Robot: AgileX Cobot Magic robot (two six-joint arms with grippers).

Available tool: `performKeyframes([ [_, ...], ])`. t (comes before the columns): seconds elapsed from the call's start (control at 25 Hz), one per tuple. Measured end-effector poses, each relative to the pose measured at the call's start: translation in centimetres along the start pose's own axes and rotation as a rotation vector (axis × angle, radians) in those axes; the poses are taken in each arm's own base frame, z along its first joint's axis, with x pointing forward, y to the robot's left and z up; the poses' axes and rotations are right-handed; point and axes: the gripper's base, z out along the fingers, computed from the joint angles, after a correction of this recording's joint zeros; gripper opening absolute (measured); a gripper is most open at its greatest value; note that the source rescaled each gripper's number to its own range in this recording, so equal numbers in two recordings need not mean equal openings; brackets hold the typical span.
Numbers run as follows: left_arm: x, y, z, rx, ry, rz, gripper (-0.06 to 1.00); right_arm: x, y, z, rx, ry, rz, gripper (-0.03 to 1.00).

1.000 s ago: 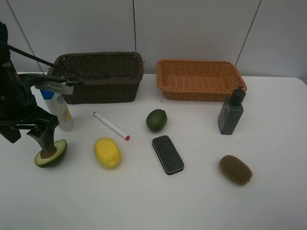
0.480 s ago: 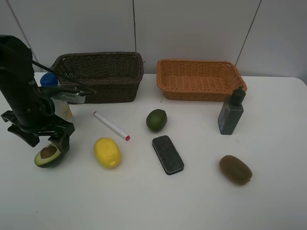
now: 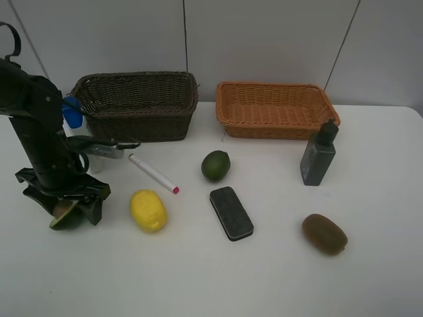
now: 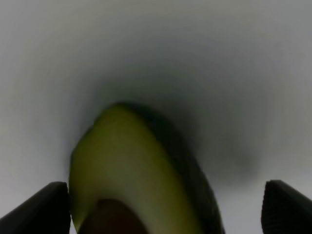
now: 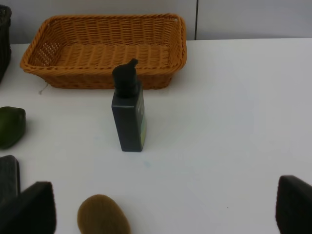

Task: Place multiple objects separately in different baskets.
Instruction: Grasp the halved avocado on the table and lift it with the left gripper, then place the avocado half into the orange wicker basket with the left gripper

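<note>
The halved avocado (image 3: pixel 61 216) lies at the table's front left. My left gripper (image 3: pixel 69 210) is down over it, open. In the left wrist view the avocado (image 4: pixel 131 170) lies between the wide-apart fingertips (image 4: pixel 36 209), nearer one of them. The blue-capped white bottle (image 3: pixel 73 112) stands behind the left arm, mostly hidden. The marker (image 3: pixel 153 174), lemon (image 3: pixel 148 210), lime (image 3: pixel 215 165), black eraser (image 3: pixel 231 212), dark grey bottle (image 3: pixel 318 157) and kiwi (image 3: pixel 324 234) rest on the table. The dark brown basket (image 3: pixel 139 105) and the orange basket (image 3: pixel 276 109) stand at the back. My right gripper (image 5: pixel 161 209) is open and holds nothing.
The right wrist view shows the dark grey bottle (image 5: pixel 128 109) in front of the orange basket (image 5: pixel 105 48), with the kiwi (image 5: pixel 102 214), lime (image 5: pixel 9 126) and eraser (image 5: pixel 9 175) nearer. The right gripper is out of the high view. A cable runs by the dark basket.
My left arm has swung upright and the gripper has come down over the avocado, now straddling and largely covering it. The bottle's blue cap shows beside the arm. The bottle has shifted a little and the avocado has tipped; nothing else moved.
</note>
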Motion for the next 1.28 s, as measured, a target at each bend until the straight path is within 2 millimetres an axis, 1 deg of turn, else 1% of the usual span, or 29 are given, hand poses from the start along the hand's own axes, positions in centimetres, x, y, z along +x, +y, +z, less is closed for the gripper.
performKeyframes([
  [0.08, 0.0, 0.0, 0.4, 0.001, 0.012, -0.001, 1.0, 0.0, 0.0, 0.0, 0.0, 0.0, 0.0, 1.0],
  [0.28, 0.0, 0.0, 0.4, 0.002, 0.013, -0.002, 1.0, 0.0, 0.0, 0.0, 0.0, 0.0, 0.0, 1.0],
  [0.32, 0.0, 0.0, 0.4, 0.003, 0.013, -0.003, 0.99, 0.0, 0.0, 0.0, 0.0, 0.0, 0.0, 1.0],
  [0.4, 0.0, 0.0, 0.4, 0.003, 0.013, -0.006, 0.92, 0.0, 0.0, 0.0, 0.0, 0.0, 0.0, 1.0],
  [0.48, 0.0, 0.0, 0.4, 0.004, 0.014, -0.01, 0.75, 0.0, 0.0, 0.0, 0.0, 0.0, 0.0, 1.0],
  [0.52, 0.1, 0.0, 0.4, 0.004, 0.016, -0.012, 0.7, 0.0, 0.0, 0.0, 0.0, 0.0, 0.0, 1.0],
  [0.72, 0.2, -0.1, 0.0, 0.014, 0.044, -0.027, 0.7, 0.0, 0.0, 0.0, 0.0, 0.0, 0.0, 1.0],
  [0.84, 0.3, -0.4, -1.6, 0.036, 0.033, -0.03, 0.7, 0.0, 0.0, 0.0, 0.0, 0.0, 0.0, 1.0],
  [1.0, 0.5, -2.1, -5.7, 0.064, -0.058, 0.027, 0.7, 0.0, 0.0, 0.0, 0.0, 0.0, 0.0, 1.0],
  [1.08, 0.7, -3.7, -7.7, 0.077, -0.115, 0.073, 0.7, 0.0, 0.0, 0.0, 0.0, 0.0, 0.0, 1.0],
  [1.16, 0.5, -5.6, -9.4, 0.09, -0.159, 0.126, 0.7, 0.0, 0.0, 0.0, 0.0, 0.0, 0.0, 1.0],
  [1.28, -0.4, -8.6, -11.5, 0.105, -0.23, 0.211, 0.7, 0.0, 0.0, 0.0, 0.0, 0.0, 0.0, 1.0],
])
